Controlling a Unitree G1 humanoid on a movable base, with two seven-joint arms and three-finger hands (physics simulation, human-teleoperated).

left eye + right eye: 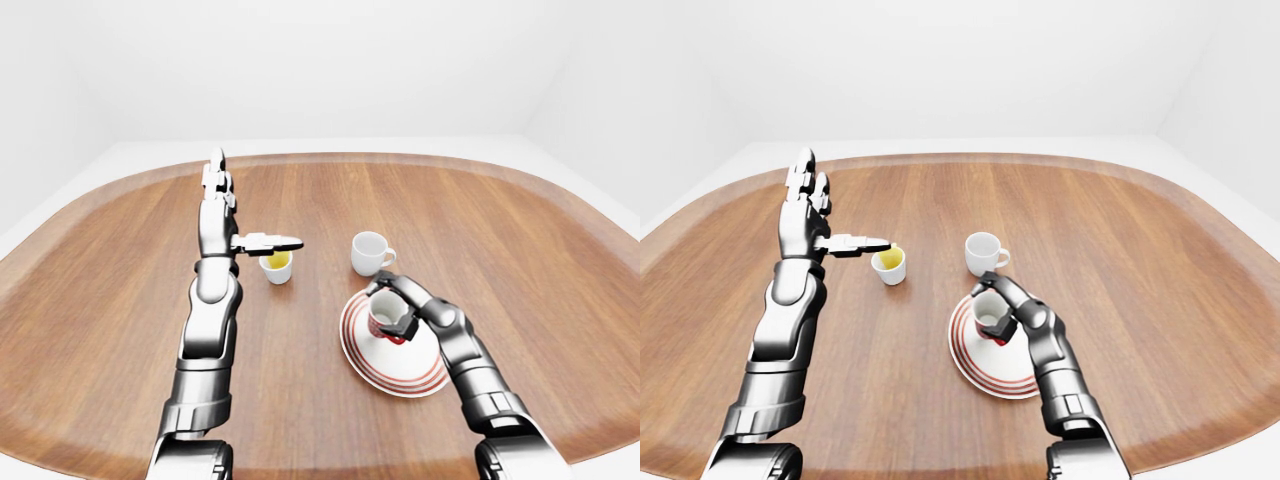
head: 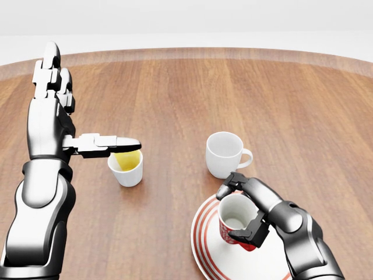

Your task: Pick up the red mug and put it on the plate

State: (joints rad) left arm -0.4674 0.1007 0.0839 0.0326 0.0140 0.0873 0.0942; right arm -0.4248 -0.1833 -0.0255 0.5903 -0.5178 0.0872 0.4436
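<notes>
Over the red-striped plate (image 2: pixel 205 248) the right hand (image 2: pixel 247 213) clasped the red mug (image 2: pixel 236 221); above it stood a white mug (image 2: pixel 224 153), leftward the left hand (image 2: pixel 52 125) spread wide.

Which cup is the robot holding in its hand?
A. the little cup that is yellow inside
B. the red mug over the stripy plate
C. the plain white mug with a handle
B. The right hand has its fingers closed round the red mug with a white inside, over the white plate with red rings.
</notes>
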